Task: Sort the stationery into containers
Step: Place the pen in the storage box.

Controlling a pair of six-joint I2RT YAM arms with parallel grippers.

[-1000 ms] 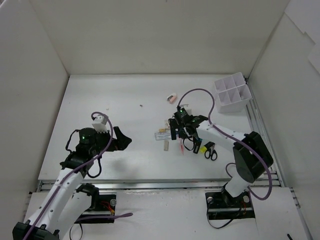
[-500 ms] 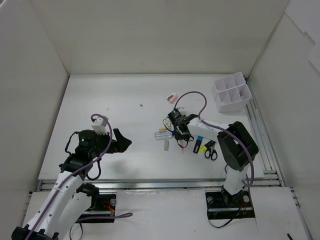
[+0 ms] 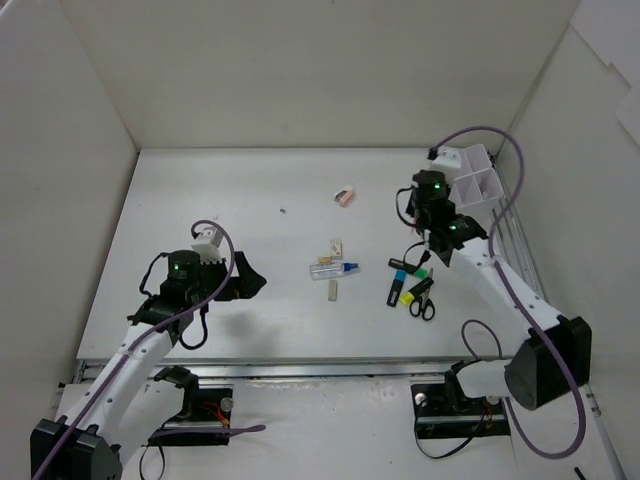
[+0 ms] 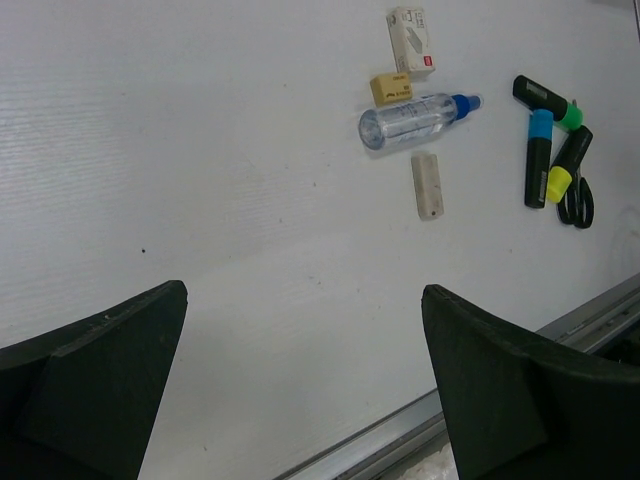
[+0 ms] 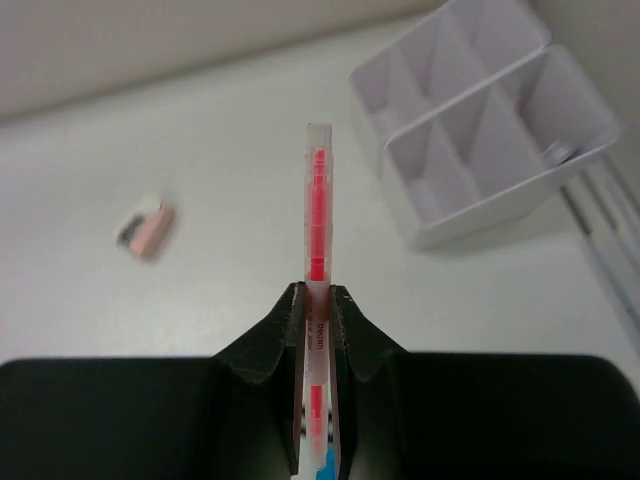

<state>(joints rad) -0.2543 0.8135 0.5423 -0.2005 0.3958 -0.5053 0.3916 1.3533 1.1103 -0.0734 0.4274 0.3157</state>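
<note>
Red pen (image 5: 317, 215) clamped end-out in right gripper (image 5: 317, 305) near white organiser box (image 5: 480, 130), likely for compartment drop; left gripper (image 4: 305, 290) wide open, empty

Lab: white enclosure walls (image 3: 330, 80)

The left arm (image 3: 140, 340) and right arm (image 3: 500, 285) have white tube links and black joint housings. A purple cable (image 3: 480, 128) runs along each arm. A green light (image 3: 175, 266) glows on each wrist housing. The fingers (image 4: 90, 370) are matte black wedges. Black bases (image 3: 455, 410) sit at the near edge of the table (image 3: 250, 200), with red and yellow wires by the left one.
</note>
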